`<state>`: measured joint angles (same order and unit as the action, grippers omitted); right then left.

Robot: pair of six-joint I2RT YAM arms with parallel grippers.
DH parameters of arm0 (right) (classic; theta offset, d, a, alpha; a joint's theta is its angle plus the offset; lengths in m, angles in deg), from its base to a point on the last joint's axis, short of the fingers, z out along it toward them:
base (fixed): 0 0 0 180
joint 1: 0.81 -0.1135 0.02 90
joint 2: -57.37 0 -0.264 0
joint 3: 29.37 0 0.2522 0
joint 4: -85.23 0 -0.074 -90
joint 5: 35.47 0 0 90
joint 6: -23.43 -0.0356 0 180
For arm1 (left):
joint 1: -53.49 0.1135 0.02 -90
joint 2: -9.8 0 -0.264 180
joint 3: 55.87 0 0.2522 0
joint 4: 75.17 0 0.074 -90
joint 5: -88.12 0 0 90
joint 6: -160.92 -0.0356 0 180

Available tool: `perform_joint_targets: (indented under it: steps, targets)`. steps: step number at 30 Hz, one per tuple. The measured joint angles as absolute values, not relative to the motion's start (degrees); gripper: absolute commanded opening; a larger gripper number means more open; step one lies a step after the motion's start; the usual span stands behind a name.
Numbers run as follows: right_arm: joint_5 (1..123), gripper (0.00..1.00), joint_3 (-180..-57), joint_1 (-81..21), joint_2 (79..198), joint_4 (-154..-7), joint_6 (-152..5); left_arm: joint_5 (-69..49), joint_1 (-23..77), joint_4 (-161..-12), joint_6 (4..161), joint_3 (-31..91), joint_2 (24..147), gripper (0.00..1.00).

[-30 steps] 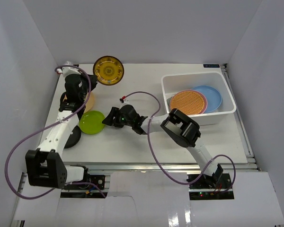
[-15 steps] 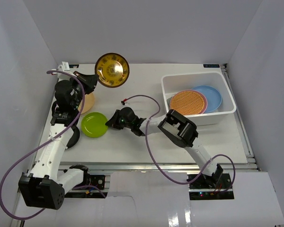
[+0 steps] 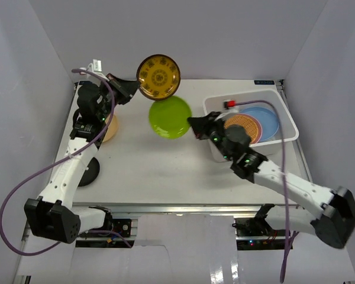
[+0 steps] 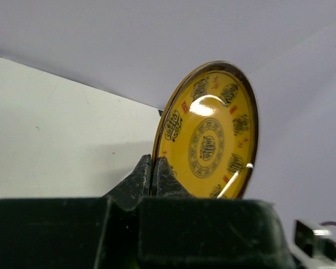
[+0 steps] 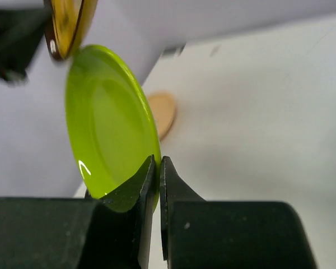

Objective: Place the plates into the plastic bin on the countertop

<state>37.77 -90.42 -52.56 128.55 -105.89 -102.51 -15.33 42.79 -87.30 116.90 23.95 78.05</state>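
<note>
While your left gripper (image 3: 134, 89) pinches the yellow plate (image 3: 158, 77) by its rim, your right gripper (image 3: 194, 123) clamps the green plate (image 3: 170, 117), both held over the countertop (image 3: 165, 171), left of the white bin (image 3: 248, 96).

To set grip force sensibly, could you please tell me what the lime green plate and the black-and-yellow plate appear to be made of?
The lime green plate looks like glossy moulded plastic: uniform colour, thin rim, sharp highlight. The black-and-yellow plate is also glossy, with printed medallions under a bright glare spot and a dark rim; it could be melamine or glazed ceramic, and the look leaves that open.
</note>
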Motion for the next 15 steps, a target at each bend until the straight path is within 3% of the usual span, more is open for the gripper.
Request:
perform_joint_targets:
  steps: [6,15]
  targets:
    - [30.1,0.08,-83.5,-34.2,103.6,-97.8,-95.3,-14.0,32.4,-86.2,115.6,34.0,88.6,0.0]
    - [19.8,0.08,-86.0,-21.4,98.4,-86.4,-84.6,-10.1,16.1,-89.0,111.2,48.5,111.9,0.0]
